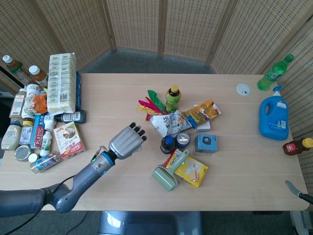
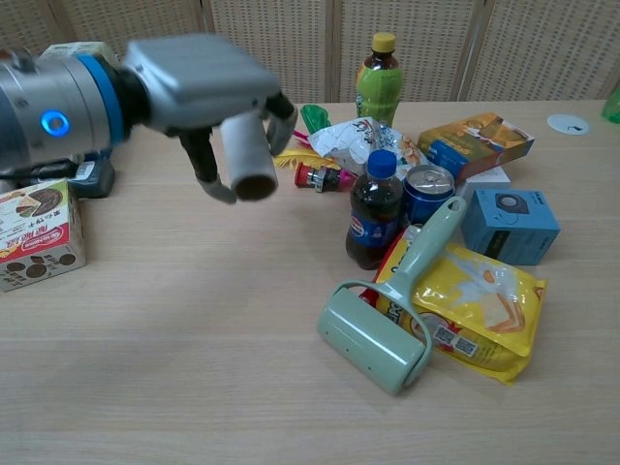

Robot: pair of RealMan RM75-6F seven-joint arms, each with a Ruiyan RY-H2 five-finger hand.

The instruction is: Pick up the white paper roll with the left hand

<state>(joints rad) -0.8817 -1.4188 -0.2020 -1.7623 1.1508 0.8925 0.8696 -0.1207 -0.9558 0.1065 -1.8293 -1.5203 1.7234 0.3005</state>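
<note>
My left hand [image 2: 199, 92] grips the white paper roll [image 2: 246, 155] and holds it in the air above the table, its open end facing the chest view. In the head view the left hand [image 1: 127, 141] covers the roll, left of the cola bottle [image 1: 167, 144]. The fingers wrap over the roll's top and the thumb runs down its left side. The right hand does not show; only a dark tip [image 1: 297, 192] pokes in at the lower right corner of the head view.
A pile sits right of the hand: cola bottle [image 2: 374, 209], can [image 2: 427, 193], green lint roller [image 2: 384, 308], yellow packet [image 2: 475, 306], blue box [image 2: 510, 225], snack bags, green drink bottle [image 2: 378, 77]. Boxes, bottles and jars crowd the left edge [image 1: 34, 122]. A blue detergent jug [image 1: 274, 117] stands far right.
</note>
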